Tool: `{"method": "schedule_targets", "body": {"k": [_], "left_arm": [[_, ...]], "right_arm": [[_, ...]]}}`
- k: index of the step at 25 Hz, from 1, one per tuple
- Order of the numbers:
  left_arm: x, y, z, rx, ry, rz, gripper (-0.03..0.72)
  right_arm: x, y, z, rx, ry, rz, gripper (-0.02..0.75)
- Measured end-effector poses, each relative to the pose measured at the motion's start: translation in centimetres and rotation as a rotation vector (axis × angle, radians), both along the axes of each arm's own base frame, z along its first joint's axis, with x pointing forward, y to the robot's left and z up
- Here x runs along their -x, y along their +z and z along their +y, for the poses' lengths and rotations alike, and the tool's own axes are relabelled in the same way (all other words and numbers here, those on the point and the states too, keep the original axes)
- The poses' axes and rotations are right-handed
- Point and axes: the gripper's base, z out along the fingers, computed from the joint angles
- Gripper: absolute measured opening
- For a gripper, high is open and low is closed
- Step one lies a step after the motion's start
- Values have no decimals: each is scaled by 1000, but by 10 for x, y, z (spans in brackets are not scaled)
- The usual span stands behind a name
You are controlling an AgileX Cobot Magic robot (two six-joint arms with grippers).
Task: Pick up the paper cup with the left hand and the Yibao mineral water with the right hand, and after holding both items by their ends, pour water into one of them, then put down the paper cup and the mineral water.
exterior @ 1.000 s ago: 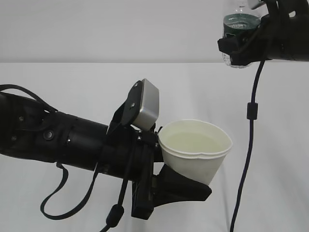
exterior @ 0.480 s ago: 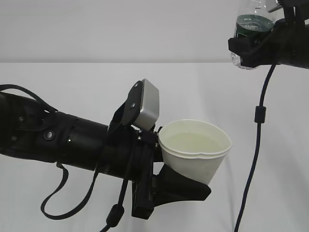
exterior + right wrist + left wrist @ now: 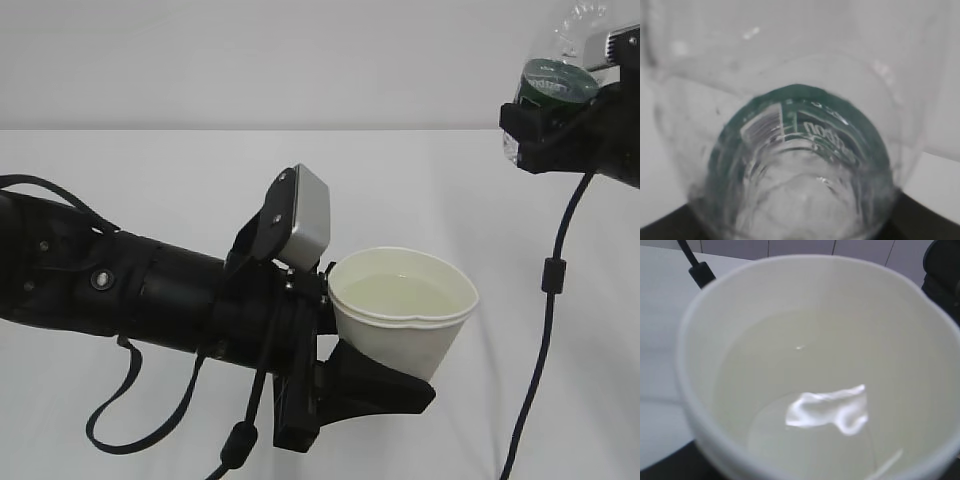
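The white paper cup (image 3: 405,315) hangs upright above the table with pale water in it, and my left gripper (image 3: 360,350) is shut on its side and base. In the left wrist view the paper cup (image 3: 810,340) fills the frame, a bright glint on the water. At the upper right the Yibao mineral water (image 3: 552,85) is held high with its clear body tilted up and right. My right gripper (image 3: 545,125) is shut on the bottle at its green label band. The right wrist view looks along the bottle (image 3: 800,165), with the jaw tips showing at the lower corners.
The white table (image 3: 150,170) stretches behind both arms. A black cable (image 3: 545,300) hangs down from the right arm at the right edge. The left arm's cable loops (image 3: 130,440) sag under it at the lower left.
My right gripper has carried the bottle to the right and a little down, away from the cup. The left gripper and the cup have not moved.
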Motion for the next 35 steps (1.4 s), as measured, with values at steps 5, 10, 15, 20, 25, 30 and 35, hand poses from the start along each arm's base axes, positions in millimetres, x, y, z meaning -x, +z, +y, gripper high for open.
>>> {"method": "schedule_targets", "body": {"k": [5,10,15,20,25,30,35], "left_arm": [[0,0,0,0,0,0,431],[0,0,0,0,0,0,431],[0,0,0,0,0,0,431],[0,0,0,0,0,0,431],[0,0,0,0,0,0,431],[0,0,0,0,0,0,431],[0,0,0,0,0,0,431]], "right_arm": [[11,-13,-4,-18,-44,-22,415],[22,-22,-7,-27,-77,-53,415],[34,-32,-12,-46,-119,-75,414],[41,-37,-14,-57,-146,-79,414],[42,-37,-20,-59,-205,-96,414],[42,-37,-21,-43,-224,-107,414],[42,-37,-26,-70,-280,-103,414]]}}
